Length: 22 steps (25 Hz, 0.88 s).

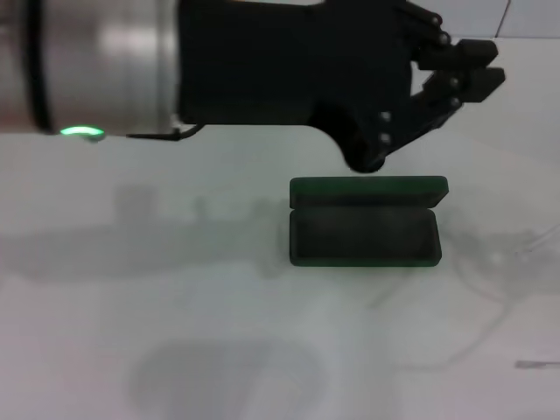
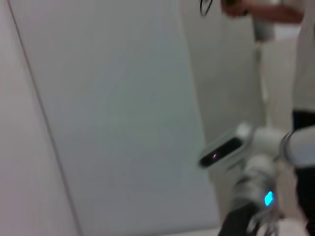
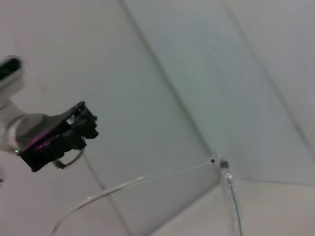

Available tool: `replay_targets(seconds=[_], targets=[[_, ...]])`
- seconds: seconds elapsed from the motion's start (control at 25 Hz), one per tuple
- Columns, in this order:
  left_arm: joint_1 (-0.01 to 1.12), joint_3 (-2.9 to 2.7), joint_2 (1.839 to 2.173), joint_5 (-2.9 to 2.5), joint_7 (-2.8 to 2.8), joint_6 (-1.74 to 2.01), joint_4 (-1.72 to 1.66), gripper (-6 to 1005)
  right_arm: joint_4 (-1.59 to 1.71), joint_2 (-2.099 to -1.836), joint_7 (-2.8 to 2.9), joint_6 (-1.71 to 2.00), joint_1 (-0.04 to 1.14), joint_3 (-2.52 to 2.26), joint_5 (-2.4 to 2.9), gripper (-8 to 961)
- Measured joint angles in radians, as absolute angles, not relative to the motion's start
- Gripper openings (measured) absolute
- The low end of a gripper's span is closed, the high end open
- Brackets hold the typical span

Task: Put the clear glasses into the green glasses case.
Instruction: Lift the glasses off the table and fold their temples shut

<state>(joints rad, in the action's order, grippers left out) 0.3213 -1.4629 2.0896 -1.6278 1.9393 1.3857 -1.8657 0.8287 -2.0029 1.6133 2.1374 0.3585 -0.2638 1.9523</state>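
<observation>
Green glasses case point(image 1: 365, 232): I see it lying open on the white table point(image 1: 175, 350), right of centre in the head view. Dark green, rectangular, rounded corners; the lid stands up along the far edge, and the dark-lined tray faces up with nothing in it.

Clear glasses point(image 3: 162, 176): I find them only in the right wrist view, in the lower half of the frame. Fully transparent; one thin temple runs as a long curved line to a small hinge at lower right, where a second clear strip turns downward. In the head view I see only faint clear lines at the right edge, too vague to call.

Left gripper point(image 1: 468, 74): black, stretched across the top of the head view from the upper left, its tip at upper right above and behind the case. The fingers sit close together, nothing between them. It also shows far off in the right wrist view point(image 3: 81, 129).

Right gripper: I cannot tell how its fingers stand.
</observation>
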Motion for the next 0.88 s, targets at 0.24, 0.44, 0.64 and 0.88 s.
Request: replay_targets(seconds=[0.24, 0.44, 0.64, 0.88], targets=[[0.321, -1.434, 2.089, -1.497, 1.894, 1.458, -1.788, 120, 0.71, -2.014, 1.555, 2.112, 0.446, -0.343, 1.947, 114], [0.321, -1.439, 2.089, -1.488, 1.88, 1.494, -1.764, 82, 0.59, -2.017, 1.498, 2.079, 0.521, -0.402, 1.936, 114], [0.33, -1.447, 2.089, -1.483, 1.873, 1.511, -1.719, 81, 0.52, -2.022, 1.465, 2.073, 0.569, -0.431, 1.9, 114], [0.327, -1.446, 2.09, -1.479, 1.849, 1.521, -1.695, 81, 0.505, -2.023, 1.459, 2.082, 0.58, -0.477, 1.848, 114]])
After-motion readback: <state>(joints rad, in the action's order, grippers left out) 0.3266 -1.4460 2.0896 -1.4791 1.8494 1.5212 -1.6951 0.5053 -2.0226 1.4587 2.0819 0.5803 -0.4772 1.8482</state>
